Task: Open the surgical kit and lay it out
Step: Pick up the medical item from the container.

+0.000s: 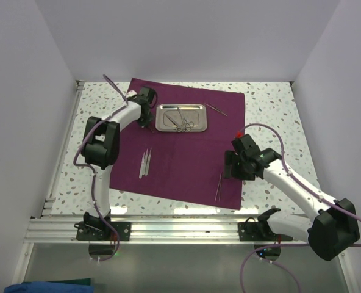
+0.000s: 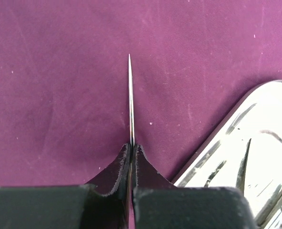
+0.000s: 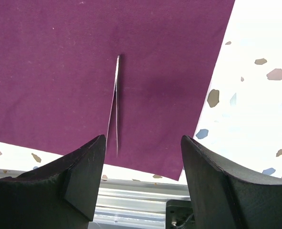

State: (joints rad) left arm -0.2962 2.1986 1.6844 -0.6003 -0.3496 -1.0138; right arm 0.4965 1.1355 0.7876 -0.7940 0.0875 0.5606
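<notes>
Left claw (image 2: 131, 155) is clamped shut on thin tweezers (image 2: 130, 95) over the purple cloth (image 1: 186, 162), just left of the steel tray (image 1: 201, 126), where scissors (image 1: 183, 122) lie. Right claw (image 3: 143, 143), fingers wide apart, hovers over a second pair (image 3: 115, 105) lying near the cloth's front right corner.

Bare cloth (image 1: 183, 162) between left tweezers (image 1: 145, 162) and right tweezers (image 1: 219, 186) gives passage; tray (image 1: 200, 116) blocks beyond.
</notes>
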